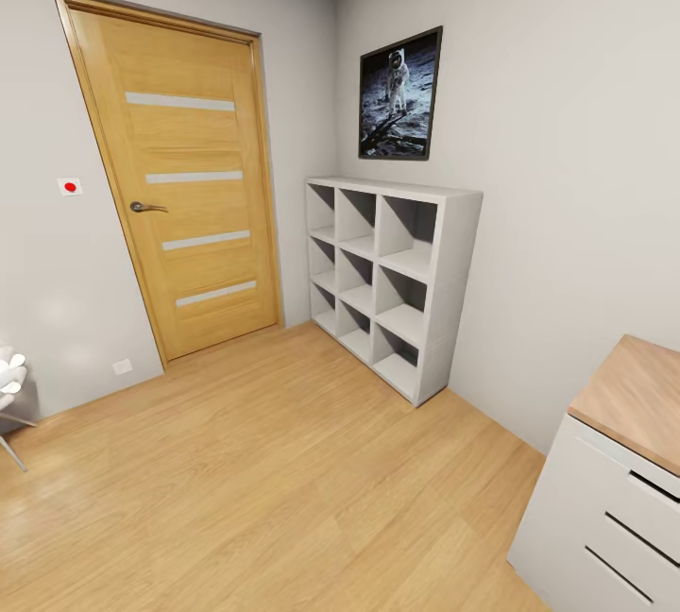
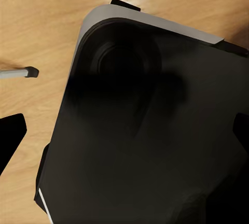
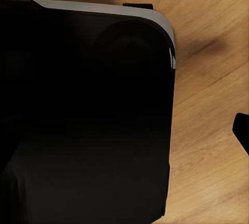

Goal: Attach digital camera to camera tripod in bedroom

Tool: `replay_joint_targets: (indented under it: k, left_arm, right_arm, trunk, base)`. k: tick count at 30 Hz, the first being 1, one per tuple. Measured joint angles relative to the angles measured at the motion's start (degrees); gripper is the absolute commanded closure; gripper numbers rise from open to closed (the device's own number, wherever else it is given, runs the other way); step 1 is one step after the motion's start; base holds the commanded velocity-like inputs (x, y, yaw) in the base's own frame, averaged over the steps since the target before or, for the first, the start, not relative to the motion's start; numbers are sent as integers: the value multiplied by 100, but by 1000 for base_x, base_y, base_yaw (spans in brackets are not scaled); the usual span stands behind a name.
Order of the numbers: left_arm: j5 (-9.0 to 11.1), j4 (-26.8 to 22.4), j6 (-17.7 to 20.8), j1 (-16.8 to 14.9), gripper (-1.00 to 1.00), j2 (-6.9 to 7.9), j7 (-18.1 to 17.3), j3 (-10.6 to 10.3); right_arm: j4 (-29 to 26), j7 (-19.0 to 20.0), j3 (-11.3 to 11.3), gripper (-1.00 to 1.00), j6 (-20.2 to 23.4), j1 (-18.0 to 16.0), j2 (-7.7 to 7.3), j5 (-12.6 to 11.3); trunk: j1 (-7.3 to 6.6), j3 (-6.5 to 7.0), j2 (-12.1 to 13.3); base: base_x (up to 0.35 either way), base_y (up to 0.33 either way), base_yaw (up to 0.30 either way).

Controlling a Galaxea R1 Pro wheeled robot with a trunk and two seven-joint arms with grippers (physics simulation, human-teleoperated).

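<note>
Wooden door (image 1: pixel 184 187), one white nine-cubby shelf (image 1: pixel 387 281), one astronaut picture (image 1: pixel 400 94).

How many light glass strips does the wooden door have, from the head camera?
4, stacked down the door: one near the top, one just above the handle, one below the handle, and the lowest near the floor. None look hidden.

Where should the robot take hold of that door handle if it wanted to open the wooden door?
Probably the free end of the door handle, the end pointing toward the middle of the door. It is a thin, level lever, so coming straight from the front with one of the fingers above and one below should suit it.
</note>
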Motion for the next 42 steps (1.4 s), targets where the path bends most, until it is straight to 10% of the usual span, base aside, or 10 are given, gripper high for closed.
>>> replay_joint_targets:
  k: [42]
  left_arm:
    - [9,0,0,0,-100,0,1,3]
  right_arm:
    - [0,-22,-13,-100,22,0,31,-25]
  trunk:
    - [0,0,0]
  base:
    - [0,36,-105]
